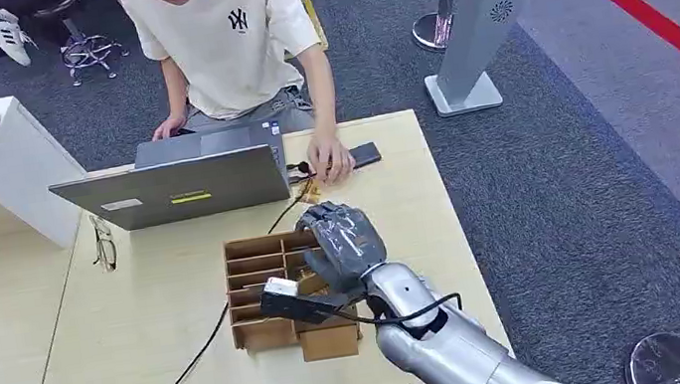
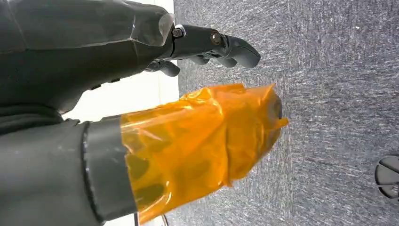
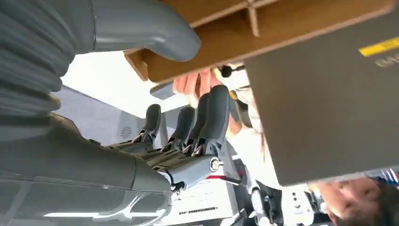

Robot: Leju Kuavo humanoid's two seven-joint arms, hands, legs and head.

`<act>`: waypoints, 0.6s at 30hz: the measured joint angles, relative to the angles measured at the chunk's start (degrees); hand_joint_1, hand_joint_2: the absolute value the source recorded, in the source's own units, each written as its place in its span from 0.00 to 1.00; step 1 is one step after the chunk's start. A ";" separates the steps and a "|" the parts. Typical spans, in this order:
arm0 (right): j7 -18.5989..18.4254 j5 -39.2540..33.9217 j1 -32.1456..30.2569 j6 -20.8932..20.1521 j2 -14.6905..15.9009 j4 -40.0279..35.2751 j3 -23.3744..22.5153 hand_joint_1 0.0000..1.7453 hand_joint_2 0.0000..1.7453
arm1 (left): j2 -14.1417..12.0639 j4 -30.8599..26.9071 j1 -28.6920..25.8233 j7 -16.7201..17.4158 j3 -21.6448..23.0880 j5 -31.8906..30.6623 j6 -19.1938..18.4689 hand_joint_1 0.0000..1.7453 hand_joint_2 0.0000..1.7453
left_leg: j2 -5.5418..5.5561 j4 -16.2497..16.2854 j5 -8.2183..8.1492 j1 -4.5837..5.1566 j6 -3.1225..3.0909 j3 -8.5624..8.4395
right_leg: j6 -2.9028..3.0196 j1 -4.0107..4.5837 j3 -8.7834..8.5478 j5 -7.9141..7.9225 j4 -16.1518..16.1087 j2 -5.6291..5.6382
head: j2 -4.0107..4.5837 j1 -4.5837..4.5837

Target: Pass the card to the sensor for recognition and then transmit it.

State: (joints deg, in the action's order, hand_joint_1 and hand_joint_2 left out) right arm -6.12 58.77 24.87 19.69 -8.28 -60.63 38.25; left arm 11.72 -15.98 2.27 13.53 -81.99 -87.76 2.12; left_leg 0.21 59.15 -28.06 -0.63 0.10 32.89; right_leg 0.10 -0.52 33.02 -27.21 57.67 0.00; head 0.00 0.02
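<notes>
I cannot make out the card: my right hand [image 1: 341, 244] covers the far right corner of the cardboard box [image 1: 256, 264], and whatever lies under it is hidden. That hand hangs palm down over the box's right-hand compartments. In the right wrist view its dark fingers [image 3: 215, 113] are bent at the knuckles, side by side, with the thumb [image 3: 146, 28] well apart from them, and I see nothing between them. The box is a low tray of narrow slots, standing on the pale wooden table [image 1: 60, 372]. A black cable [image 1: 181, 375] runs from its left side across the table towards my near edge.

Beyond the box stands an open grey laptop [image 1: 175, 187], its lid turned to me. A person in a white T-shirt sits behind it, one hand [image 1: 330, 161] resting on the table just beside a dark phone [image 1: 364, 154]. A pair of glasses [image 1: 103, 243] lies left of the laptop.

My left hand [image 2: 117, 47] hangs over grey carpet [image 2: 329, 94], its thumb wrapped in orange film [image 2: 202, 141], its fingers loosely extended and holding nothing.
</notes>
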 joint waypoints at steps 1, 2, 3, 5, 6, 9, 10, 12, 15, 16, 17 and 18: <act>0.00 0.00 -0.01 0.00 0.00 -0.07 0.00 0.49 1.00 | 0.00 0.00 0.00 0.00 0.00 0.00 0.00 0.00 0.00 | 0.00 0.00 0.00 0.00 0.00 0.00 | 0.00 0.00 0.00 0.00 0.00 0.00 | 0.00 0.02; 0.02 -0.02 -0.04 0.00 0.00 -0.26 0.00 0.48 1.00 | 0.00 0.00 0.00 0.00 0.00 0.00 0.00 0.00 0.00 | 0.00 0.00 0.00 0.00 0.00 0.00 | 0.00 0.00 0.00 0.00 0.00 0.00 | 0.00 0.02; 0.11 -0.15 -0.20 0.00 0.02 -1.16 0.00 0.49 1.00 | 0.02 0.00 0.00 0.00 0.00 0.15 0.00 0.00 0.00 | 0.00 0.00 0.00 0.00 0.00 0.00 | 0.00 0.00 0.00 0.00 0.00 0.00 | 0.00 0.02; 0.15 -1.03 -1.02 -0.11 0.02 -4.74 -0.02 0.48 1.00 | 0.26 0.00 0.00 0.00 0.00 0.30 0.07 0.00 0.00 | 0.00 0.00 0.00 0.00 0.00 0.00 | 0.00 0.00 0.00 0.00 0.00 0.00 | 0.00 0.02; 0.20 -1.07 -1.18 -0.11 0.02 -5.22 -0.02 0.48 1.00 | 0.31 0.00 0.00 -0.02 0.00 0.33 0.07 0.00 0.00 | 0.00 0.00 0.00 0.00 0.00 0.00 | 0.00 0.00 0.01 0.00 0.00 0.00 | 0.00 0.02; 0.83 -1.88 -1.72 -0.28 0.04 -6.93 -0.02 0.49 1.00 | 0.42 0.00 -0.01 -0.17 0.00 0.35 0.13 0.00 0.00 | 0.00 0.00 0.00 0.00 0.00 0.00 | 0.00 0.00 0.01 0.00 0.00 0.00 | 0.00 0.02; 1.20 -2.18 -1.91 -0.46 0.04 -7.51 0.00 0.47 1.00 | 0.44 0.00 0.00 -0.17 0.00 0.37 0.13 0.00 0.00 | 0.00 0.00 0.00 0.00 0.00 0.00 | 0.00 0.00 0.00 0.00 0.00 0.00 | 0.00 0.02; 1.57 -2.66 -2.27 -0.72 0.04 -8.52 0.02 0.47 1.00 | 0.46 0.00 0.00 -0.17 0.00 0.39 0.13 0.00 0.00 | 0.00 0.00 0.00 0.00 0.00 0.00 | 0.00 0.00 0.01 0.00 0.00 0.00 | 0.00 0.00; 2.19 -2.95 -2.67 -1.33 0.04 -9.62 0.18 0.45 1.00 | 0.48 0.00 0.00 -0.20 0.00 0.37 0.15 0.00 0.00 | 0.00 0.00 0.00 0.00 0.00 0.00 | 0.00 0.00 0.00 0.00 0.00 0.00 | 0.00 0.02; 2.25 -3.04 -2.81 -1.62 0.04 -9.97 0.37 0.44 1.00 | 0.48 0.00 0.00 -0.18 0.00 0.37 0.15 0.00 0.00 | 0.00 0.00 0.00 0.00 0.00 0.00 | 0.00 0.00 0.00 0.00 0.00 0.00 | 0.00 0.00; 2.36 -3.06 -2.91 -1.88 0.04 -10.18 0.61 0.45 1.00 | 0.48 0.00 0.01 -0.17 0.00 0.35 0.17 0.00 0.00 | 0.00 0.00 0.00 0.00 0.00 0.00 | 0.00 0.00 0.00 0.00 0.00 0.00 | 0.00 0.02; 2.53 -3.08 -2.97 -2.12 0.04 -10.38 0.89 0.45 1.00 | 0.48 0.00 0.01 -0.20 0.00 0.33 0.20 0.00 0.00 | 0.00 0.00 0.00 0.00 0.00 0.00 | 0.00 0.00 0.00 0.00 0.00 0.00 | 0.00 0.02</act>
State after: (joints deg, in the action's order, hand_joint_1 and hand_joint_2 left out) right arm -3.59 55.69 21.90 17.57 -8.24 -71.01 39.14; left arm 12.20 -15.98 2.28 13.33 -81.99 -87.43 2.32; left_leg 0.21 59.15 -28.06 -0.63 0.10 32.89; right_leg 0.10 -0.52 33.02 -27.21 57.67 0.00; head 0.00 0.04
